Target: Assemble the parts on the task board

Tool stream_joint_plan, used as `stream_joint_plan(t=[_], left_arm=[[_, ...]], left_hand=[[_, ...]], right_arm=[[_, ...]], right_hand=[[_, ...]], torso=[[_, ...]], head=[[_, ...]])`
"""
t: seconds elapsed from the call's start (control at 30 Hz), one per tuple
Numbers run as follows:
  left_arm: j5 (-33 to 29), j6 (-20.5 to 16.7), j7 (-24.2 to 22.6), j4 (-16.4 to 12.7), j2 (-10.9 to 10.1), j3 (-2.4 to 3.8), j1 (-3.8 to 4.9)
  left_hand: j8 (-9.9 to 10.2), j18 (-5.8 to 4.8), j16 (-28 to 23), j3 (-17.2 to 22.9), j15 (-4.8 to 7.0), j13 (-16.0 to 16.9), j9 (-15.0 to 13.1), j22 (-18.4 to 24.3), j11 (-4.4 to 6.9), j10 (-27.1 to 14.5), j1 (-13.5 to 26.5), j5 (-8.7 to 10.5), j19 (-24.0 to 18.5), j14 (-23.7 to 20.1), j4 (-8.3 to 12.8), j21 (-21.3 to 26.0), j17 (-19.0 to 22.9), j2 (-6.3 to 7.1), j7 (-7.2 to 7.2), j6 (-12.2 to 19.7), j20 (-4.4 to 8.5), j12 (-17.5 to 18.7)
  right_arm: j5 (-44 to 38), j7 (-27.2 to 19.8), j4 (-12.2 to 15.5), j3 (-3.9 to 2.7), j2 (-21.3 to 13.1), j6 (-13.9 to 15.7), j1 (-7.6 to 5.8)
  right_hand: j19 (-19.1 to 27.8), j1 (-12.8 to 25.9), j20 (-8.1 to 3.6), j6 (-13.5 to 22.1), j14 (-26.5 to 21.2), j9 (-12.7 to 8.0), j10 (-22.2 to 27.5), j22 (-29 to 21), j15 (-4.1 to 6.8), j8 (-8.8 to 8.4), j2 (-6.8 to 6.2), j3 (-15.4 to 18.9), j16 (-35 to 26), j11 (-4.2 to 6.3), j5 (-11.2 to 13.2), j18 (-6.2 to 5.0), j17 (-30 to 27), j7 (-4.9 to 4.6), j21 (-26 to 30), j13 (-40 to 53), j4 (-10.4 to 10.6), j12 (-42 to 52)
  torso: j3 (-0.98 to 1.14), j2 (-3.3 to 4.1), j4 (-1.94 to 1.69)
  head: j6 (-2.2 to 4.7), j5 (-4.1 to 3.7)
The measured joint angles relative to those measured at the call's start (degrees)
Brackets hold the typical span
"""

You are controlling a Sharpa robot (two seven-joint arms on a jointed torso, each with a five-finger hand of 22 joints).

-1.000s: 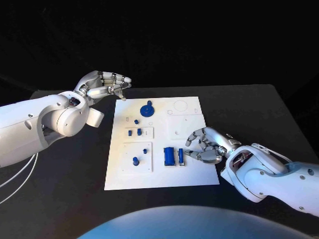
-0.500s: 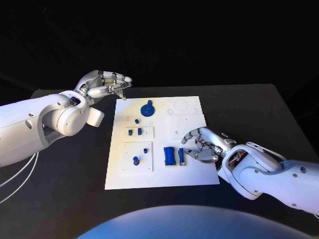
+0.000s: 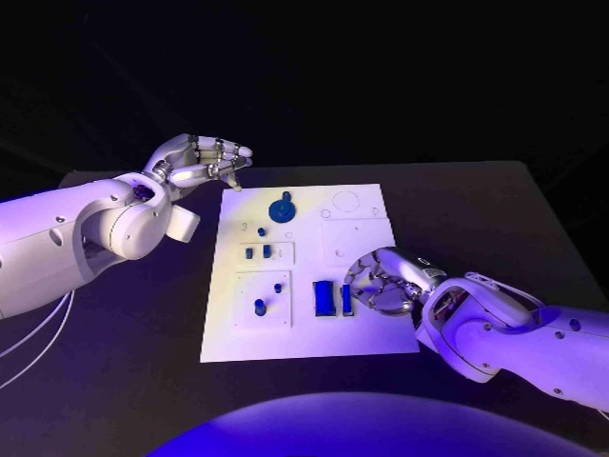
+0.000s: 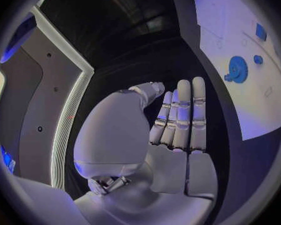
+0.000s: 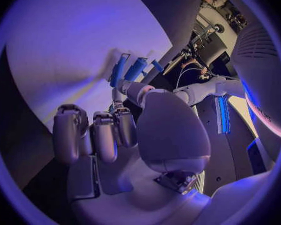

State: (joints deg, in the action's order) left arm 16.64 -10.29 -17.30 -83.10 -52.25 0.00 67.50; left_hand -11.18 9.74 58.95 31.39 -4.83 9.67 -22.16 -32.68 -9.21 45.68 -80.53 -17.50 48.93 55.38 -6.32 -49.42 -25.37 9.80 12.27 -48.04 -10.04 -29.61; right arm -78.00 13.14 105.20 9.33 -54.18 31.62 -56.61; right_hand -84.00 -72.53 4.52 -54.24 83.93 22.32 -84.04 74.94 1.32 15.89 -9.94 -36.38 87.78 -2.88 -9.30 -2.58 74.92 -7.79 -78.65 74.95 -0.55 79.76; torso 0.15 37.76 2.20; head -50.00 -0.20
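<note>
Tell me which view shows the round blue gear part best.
Head view: the round blue gear part lies whole and unobstructed near the task board's far end. The left wrist view also catches it, small and warped. The right wrist view offers nothing of it that I can identify.

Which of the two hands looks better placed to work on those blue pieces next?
Probably the right robot hand: it hovers over the task board, beside the blue rectangular parts. The left robot hand is raised off the board's far corner, holding nothing.
</note>
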Motion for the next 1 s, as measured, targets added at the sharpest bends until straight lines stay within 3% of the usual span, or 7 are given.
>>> stream_joint_plan(t=[0.63,0.77,0.9,1.0], left_arm=[[0.0,0.0,0.0,0.1,0.0,0.0,0.0],[0.0,0.0,0.0,0.1,0.1,0.0,0.0],[0.0,0.0,0.0,0.1,0.1,0.0,0.0],[0.0,0.0,0.0,0.1,0.1,0.0,0.0]], left_hand=[[0.0,0.0,0.0,0.0,0.0,0.0,0.0,0.0,0.0,0.0,0.0,0.0,0.0,0.0,0.0,0.0,0.0,0.0,0.0,0.0,0.0,0.0],[0.0,0.01,0.0,0.0,0.0,0.0,0.0,0.0,0.0,0.0,0.0,0.0,0.0,0.0,0.0,0.0,0.0,0.0,0.0,0.0,0.0,0.0],[0.0,0.0,0.0,0.0,0.0,0.0,0.0,0.0,0.0,0.0,0.0,0.0,0.0,0.0,0.0,0.0,0.0,0.0,0.0,0.0,0.0,0.0],[0.0,0.0,0.0,0.0,0.0,0.0,0.0,0.0,0.0,0.0,0.0,0.0,0.0,0.0,0.0,0.0,0.0,0.0,0.0,0.0,0.0,0.0]], right_arm=[[0.0,0.1,-0.6,-0.1,0.4,-2.1,0.01],[0.0,0.3,-0.8,-0.07,0.7,-1.5,0.04],[0.0,0.8,-0.9,0.05,0.9,-0.1,0.19],[-0.1,1.2,-1.0,0.05,1.0,1.4,0.21]], right_hand=[[0.0,0.8,0.0,-1.5,0.0,-0.2,0.0,0.0,0.0,-0.28,0.8,0.0,0.0,0.0,0.0,0.0,0.0,0.51,-0.2,0.0,0.0,0.2],[0.0,3.7,0.0,-1.6,0.0,-0.5,0.0,0.0,0.0,-0.5,-0.42,1.4,0.0,0.0,0.0,0.0,0.0,0.42,-0.2,0.0,0.7,0.2],[0.0,5.0,0.0,0.8,0.0,-1.4,0.0,0.0,0.0,-2.26,-1.73,3.1,0.0,0.0,0.0,0.0,0.0,-0.34,0.7,0.0,1.4,-0.3],[0.0,5.3,-0.01,2.0,0.2,-1.9,0.6,0.0,-0.18,-3.27,-1.98,3.8,-0.2,-0.63,0.0,0.0,0.0,-0.92,1.4,0.0,1.5,-1.3]], torso=[[0.02,-0.06,-0.03],[0.02,-0.03,-0.02],[0.05,0.0,-0.03],[0.07,0.01,-0.03]], head=[[-0.01,0.07],[-0.01,0.07],[-0.01,0.06],[-0.01,0.06]])
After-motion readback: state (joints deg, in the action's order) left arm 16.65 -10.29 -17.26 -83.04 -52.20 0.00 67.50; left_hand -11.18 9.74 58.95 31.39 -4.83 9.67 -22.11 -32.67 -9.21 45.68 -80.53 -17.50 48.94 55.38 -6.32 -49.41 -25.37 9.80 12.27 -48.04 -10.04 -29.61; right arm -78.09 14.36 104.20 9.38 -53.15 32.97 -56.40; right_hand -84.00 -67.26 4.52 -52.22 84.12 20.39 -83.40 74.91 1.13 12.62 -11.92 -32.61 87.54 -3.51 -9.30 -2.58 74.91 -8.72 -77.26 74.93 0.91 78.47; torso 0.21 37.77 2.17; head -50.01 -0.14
